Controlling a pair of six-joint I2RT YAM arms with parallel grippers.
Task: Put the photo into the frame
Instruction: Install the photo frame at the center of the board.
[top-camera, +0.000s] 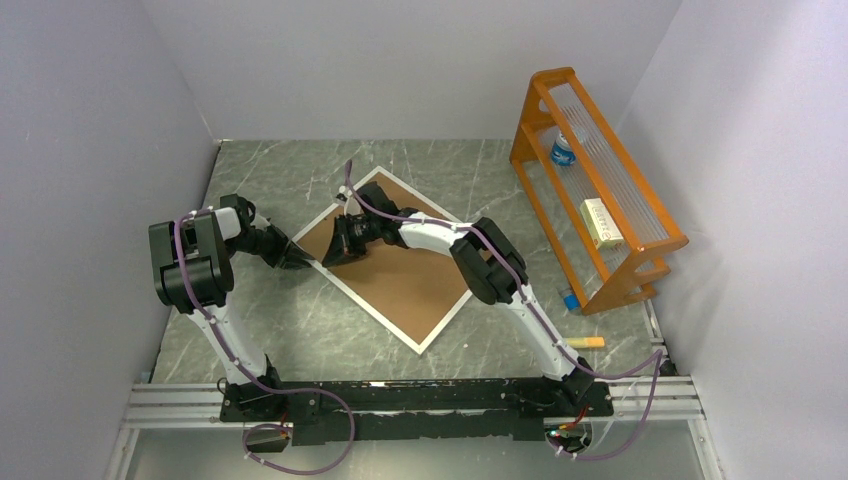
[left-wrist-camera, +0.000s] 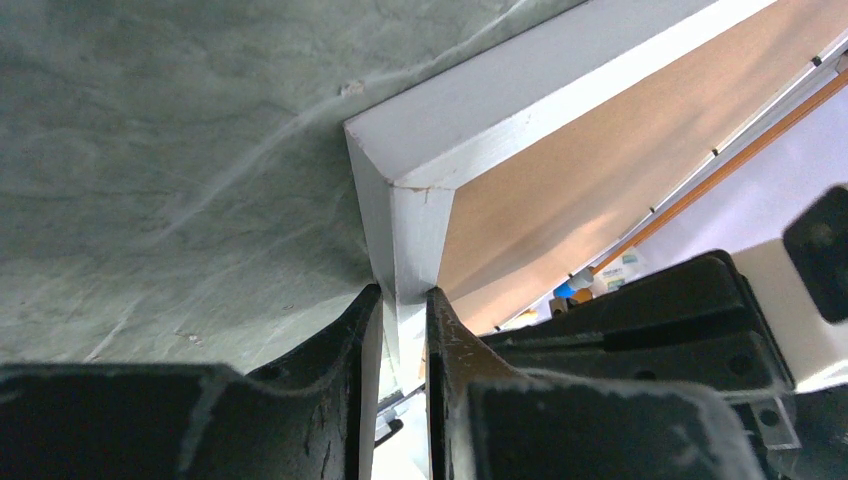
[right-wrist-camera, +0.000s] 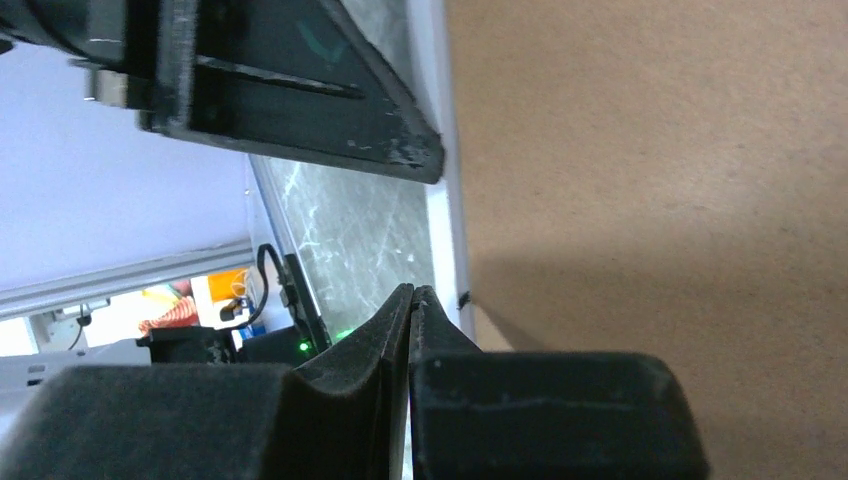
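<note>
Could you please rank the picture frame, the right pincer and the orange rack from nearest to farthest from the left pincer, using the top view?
1. White-bordered rectangular picture frame: its left corner is gripped by the left pincer.
2. Right pincer: just to the right, over the brown backing board.
3. Orange shelf rack: far right.

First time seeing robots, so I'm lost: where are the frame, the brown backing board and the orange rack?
frame (left-wrist-camera: 470, 125): left wrist view, white border by its corner.
backing board (top-camera: 400, 280): top view, bare brown surface.
orange rack (top-camera: 640, 270): top view, near end panel.
</note>
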